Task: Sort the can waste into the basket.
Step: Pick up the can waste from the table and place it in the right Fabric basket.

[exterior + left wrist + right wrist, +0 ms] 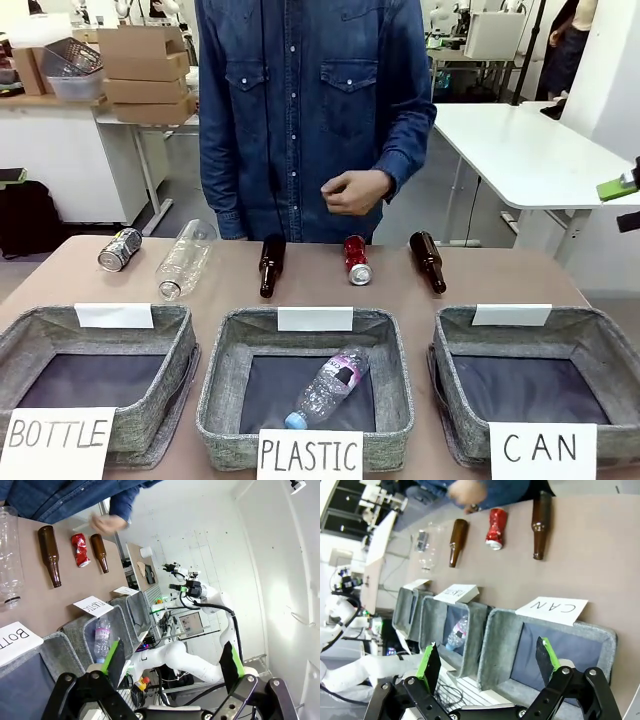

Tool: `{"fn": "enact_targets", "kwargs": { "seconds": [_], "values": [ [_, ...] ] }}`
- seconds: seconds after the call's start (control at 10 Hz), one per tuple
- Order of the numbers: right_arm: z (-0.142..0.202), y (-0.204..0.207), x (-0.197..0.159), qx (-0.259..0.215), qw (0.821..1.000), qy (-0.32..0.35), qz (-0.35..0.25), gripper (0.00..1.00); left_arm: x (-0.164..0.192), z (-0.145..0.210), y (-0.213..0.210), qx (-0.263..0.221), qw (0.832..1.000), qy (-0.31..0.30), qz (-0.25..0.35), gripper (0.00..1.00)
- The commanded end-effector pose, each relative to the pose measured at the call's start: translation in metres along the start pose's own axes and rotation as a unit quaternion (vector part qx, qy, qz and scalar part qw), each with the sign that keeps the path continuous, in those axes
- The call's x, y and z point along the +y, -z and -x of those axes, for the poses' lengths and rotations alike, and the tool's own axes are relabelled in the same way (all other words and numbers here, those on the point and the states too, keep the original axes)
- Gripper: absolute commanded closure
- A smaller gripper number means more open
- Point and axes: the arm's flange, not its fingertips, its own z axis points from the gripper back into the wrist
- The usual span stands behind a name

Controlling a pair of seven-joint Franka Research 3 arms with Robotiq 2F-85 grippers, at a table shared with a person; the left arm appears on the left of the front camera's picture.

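Item one: red can [356,260], shiny, crumpled at the waist. We find it lying on its side at the table's far edge, between two brown bottles [271,265].

Item two: silver-grey can [119,250], dark print, dented. It lies at the far left, just beside a clear plastic bottle [184,260].

Item three: basket [590,322], grey fabric, dark bottom, white "CAN" card. It stands nearest us on the right.

Tools: left gripper [172,660] and right gripper [487,655]. We note both spread wide, gripping nothing, above the baskets.
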Motion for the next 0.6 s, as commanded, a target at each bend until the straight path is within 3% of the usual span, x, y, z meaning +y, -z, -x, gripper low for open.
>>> {"fn": "enact_targets", "kwargs": {
  "seconds": [0.0,0.2,0.5],
  "values": [
    [-0.015,0.026,0.022,-0.011,0.999,-0.024,0.023,0.0,-0.002,-0.001,0.001,-0.003,1.0,0.012,0.01,0.0],
    [-0.059,0.101,0.071,0.002,0.994,-0.086,0.074,0.0,-0.002,-0.001,0.001,-0.003,1.0,0.012,0.01,0.0],
    [-0.095,0.214,0.116,0.083,0.984,-0.077,0.134,0.0,-0.002,-0.001,0.001,-0.003,1.0,0.012,0.01,0.0]
  ]
}}
